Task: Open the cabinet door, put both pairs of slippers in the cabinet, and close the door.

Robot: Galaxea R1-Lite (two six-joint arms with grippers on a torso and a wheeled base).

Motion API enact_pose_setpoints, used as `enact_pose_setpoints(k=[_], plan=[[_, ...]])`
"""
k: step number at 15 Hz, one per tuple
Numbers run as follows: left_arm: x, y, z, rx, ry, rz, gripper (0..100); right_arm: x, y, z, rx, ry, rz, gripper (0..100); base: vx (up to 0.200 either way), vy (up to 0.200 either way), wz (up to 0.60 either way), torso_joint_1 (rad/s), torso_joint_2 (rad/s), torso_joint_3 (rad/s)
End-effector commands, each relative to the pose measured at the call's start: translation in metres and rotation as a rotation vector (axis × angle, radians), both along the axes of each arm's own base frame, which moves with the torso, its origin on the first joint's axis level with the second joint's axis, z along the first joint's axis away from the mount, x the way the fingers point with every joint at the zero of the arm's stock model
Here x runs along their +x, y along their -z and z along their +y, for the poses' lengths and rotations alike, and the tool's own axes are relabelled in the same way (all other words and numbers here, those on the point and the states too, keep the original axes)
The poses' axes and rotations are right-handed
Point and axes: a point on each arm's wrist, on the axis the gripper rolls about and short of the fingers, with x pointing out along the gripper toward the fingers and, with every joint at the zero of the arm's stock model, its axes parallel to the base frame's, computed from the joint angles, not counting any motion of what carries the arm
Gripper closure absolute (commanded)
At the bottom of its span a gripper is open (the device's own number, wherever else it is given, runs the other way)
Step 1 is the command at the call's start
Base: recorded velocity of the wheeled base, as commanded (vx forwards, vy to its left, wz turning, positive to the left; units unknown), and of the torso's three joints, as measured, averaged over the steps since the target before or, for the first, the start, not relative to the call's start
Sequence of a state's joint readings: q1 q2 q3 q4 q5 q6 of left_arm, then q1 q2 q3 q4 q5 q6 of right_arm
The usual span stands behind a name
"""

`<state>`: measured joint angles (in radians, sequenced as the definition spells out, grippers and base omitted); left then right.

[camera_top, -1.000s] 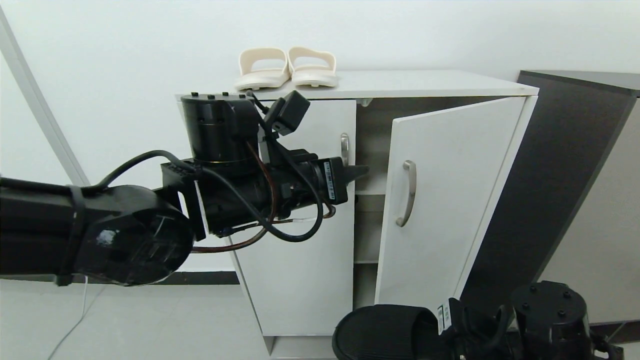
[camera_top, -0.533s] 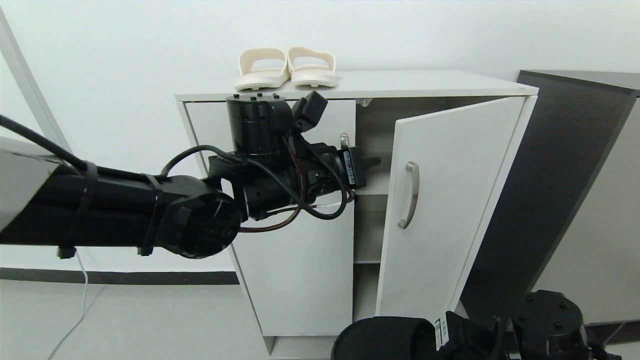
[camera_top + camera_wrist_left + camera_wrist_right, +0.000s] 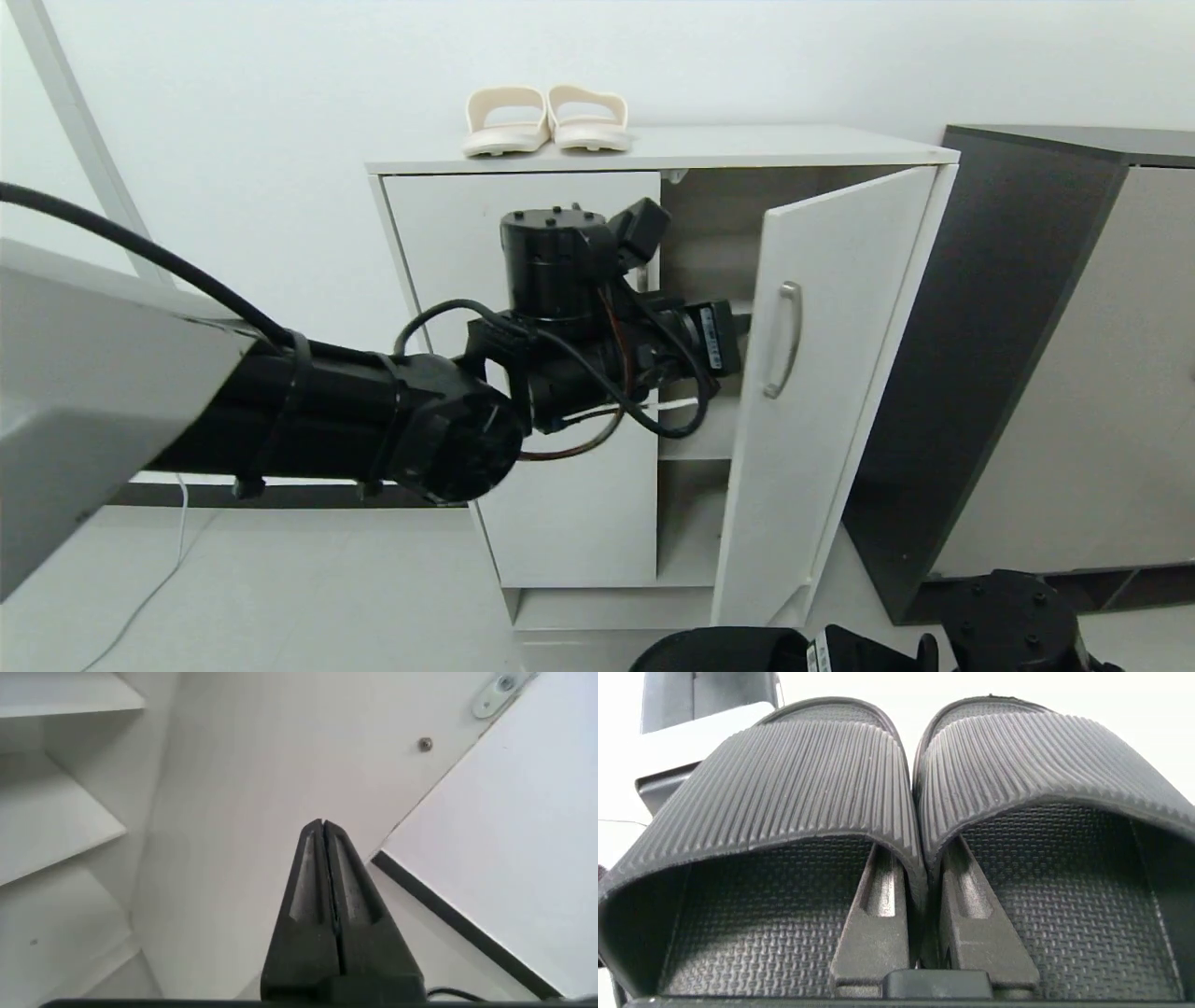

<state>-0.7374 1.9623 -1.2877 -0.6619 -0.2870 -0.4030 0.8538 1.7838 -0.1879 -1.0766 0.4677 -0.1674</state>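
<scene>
Head view
- Cabinet: white 2-door board cabinet [image 3: 794, 145] against the wall; left door [image 3: 448, 243] shut, right door [image 3: 840, 392] swung part-way open, with a curved metal handle [image 3: 787, 341].
- Cream pair: 2 cream moulded slide slippers [image 3: 548, 119], side by side on the cabinet top, toes toward the wall.
- Left gripper [image 3: 738, 327]: at mid height in the gap between the 2 doors, tip close to the open door's edge.
- Black pair: 2 black ribbed-strap slide slippers [image 3: 719, 649], low in front of the cabinet, outside it.

Left wrist view
- Left gripper [image 3: 322, 835]: fingers pressed together, nothing between them.
- Surroundings: white shelves [image 3: 56, 831] inside the cabinet to one side.

Right wrist view
- Right gripper [image 3: 920, 873]: 1 finger inside each black slipper [image 3: 813, 784], clamping their 2 touching inner walls together.

Handling (judgement)
- Weight: probably light.
- Body: soft and bendy, so the toes may droop.
- Surface: ribbed and textured, so unlikely to slip.
- Hold for cream pair: likely the same, pinching the adjoining straps together.
</scene>
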Motion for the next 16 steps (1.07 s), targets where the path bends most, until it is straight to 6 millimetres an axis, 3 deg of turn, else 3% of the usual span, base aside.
enact_pose_setpoints(k=[1,6,10,12,14,16], plan=[[-0.019,0.007,-0.019,-0.006,0.042,-0.008,100,-0.001,0.001,0.000,-0.005,-0.004,0.003,100,-0.200,0.000,0.00,0.002,0.00,0.012],[-0.013,0.003,-0.012,-0.024,-0.007,-0.024,100,-0.001,0.001,0.000,-0.004,-0.005,0.001,100,0.000,0.000,0.00,0.000,0.00,0.000],[-0.018,-0.023,0.013,-0.063,-0.112,-0.062,100,0.007,0.000,0.002,0.019,0.028,-0.014,100,0.000,0.000,0.00,0.000,0.00,0.000],[-0.034,-0.045,0.053,-0.075,-0.193,-0.080,100,0.031,-0.003,0.001,0.059,0.152,-0.055,100,0.000,0.000,0.00,0.000,0.00,0.000],[-0.066,-0.062,0.105,-0.039,-0.267,-0.059,100,0.050,-0.009,0.010,0.094,0.405,-0.037,100,0.000,0.000,0.00,0.000,0.00,0.000],[-0.097,-0.061,0.155,0.043,-0.364,-0.065,100,0.069,-0.016,0.024,0.143,0.575,-0.056,100,0.000,0.000,0.00,0.000,0.00,0.000]])
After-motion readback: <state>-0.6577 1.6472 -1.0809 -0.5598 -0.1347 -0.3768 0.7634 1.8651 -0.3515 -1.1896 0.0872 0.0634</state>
